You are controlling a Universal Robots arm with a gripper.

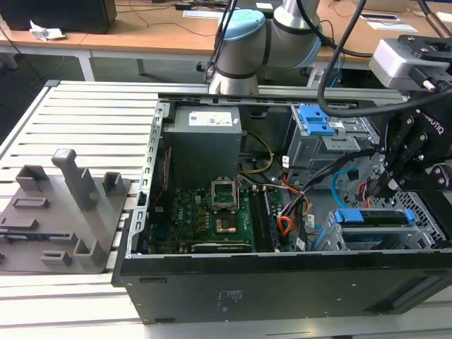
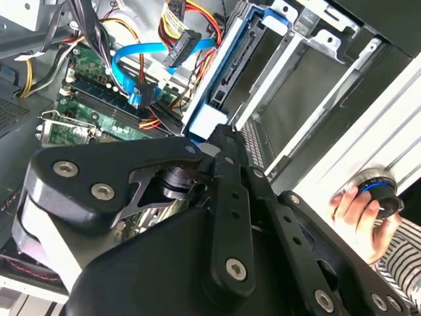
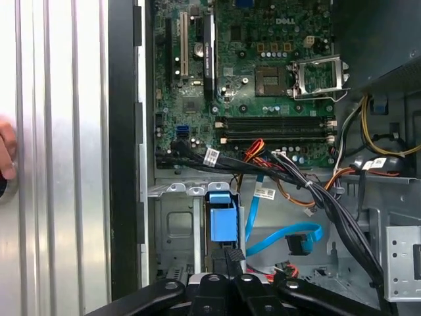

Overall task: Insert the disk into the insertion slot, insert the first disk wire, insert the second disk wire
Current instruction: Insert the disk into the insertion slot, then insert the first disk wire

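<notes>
Fingertips of the black hand sit closed above the silver hard drive in its bright blue carrier, seated in the low grey metal cage; flat light-blue cable loops beside. Wire seating likely wants a straight, gentle push.

I had the gripper down against the disk seated in the insertion slot, and room there was tight. The black cable bundle ran across between the motherboard and the bay. The second disk wire looped loose over the case floor just beside the disk. In the exterior view, the taller cage stood near, on the exterior view's left of the gripper. The motherboard lay open from above. A person's hand sat outside the case wall.
</notes>
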